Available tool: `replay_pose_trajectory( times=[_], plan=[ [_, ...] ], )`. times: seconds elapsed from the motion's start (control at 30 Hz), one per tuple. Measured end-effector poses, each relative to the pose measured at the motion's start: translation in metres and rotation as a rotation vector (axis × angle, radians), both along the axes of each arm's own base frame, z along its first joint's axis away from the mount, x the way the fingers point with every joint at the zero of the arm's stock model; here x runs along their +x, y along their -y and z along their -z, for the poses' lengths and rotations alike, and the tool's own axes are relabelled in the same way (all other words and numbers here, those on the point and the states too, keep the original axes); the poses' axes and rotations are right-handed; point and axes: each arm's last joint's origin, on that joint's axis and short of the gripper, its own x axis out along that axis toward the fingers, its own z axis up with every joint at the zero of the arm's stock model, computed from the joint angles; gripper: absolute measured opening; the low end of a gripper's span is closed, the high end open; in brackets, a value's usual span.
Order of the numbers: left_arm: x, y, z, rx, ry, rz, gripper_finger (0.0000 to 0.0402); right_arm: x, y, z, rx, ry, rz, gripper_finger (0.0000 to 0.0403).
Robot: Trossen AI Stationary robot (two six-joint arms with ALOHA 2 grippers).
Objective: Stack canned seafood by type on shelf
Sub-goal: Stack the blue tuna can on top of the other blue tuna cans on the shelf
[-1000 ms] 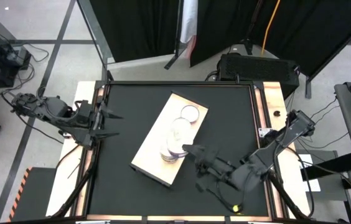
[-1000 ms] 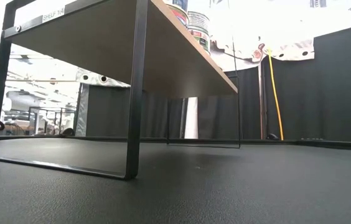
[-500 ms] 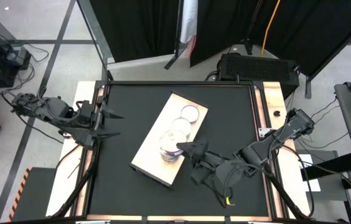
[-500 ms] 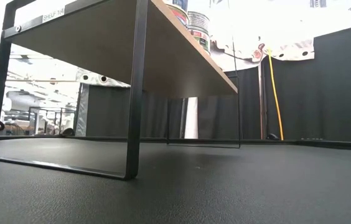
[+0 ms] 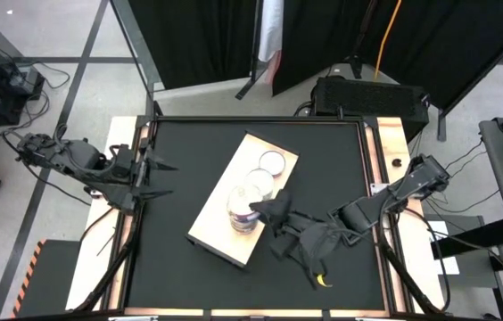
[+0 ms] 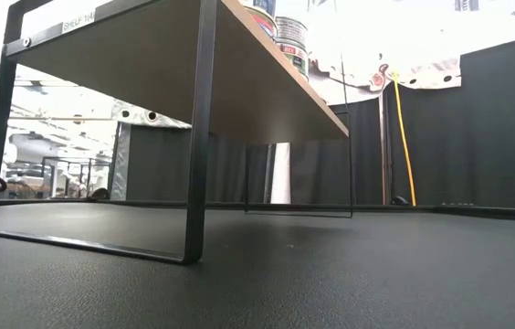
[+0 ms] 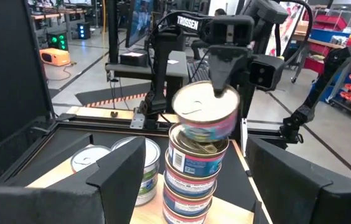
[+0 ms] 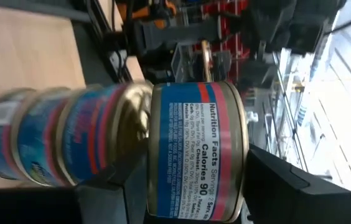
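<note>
Over the stack (image 7: pixel 191 180), right tool (image 5: pixel 253 210) clamping tin (image 7: pixel 204 112), seemingly tilted

Stacked tins (image 6: pixel 280 32) at the low view's top are cropped by the frame edge. The raised tin's (image 7: pixel 205 113) label is motion-blurred in the left wrist view's centre.

Two dark, matte, jointed robot arms. The right arm (image 5: pixel 385 201) has a yellow tag near its wrist and white "TROSSEN" lettering; black cables trail from the left arm (image 5: pixel 73 160).
</note>
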Motion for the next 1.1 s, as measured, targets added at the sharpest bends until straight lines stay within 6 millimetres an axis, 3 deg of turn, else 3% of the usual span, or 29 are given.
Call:
replay_pose_trajectory(
  times=[1.1],
  plan=[
    [0.001, 0.001, 0.001, 0.005, -0.009, 0.001, 0.0279, 0.009, 0.014, 0.0, 0.003, -0.024, -0.043, 0.0199]
  ],
)
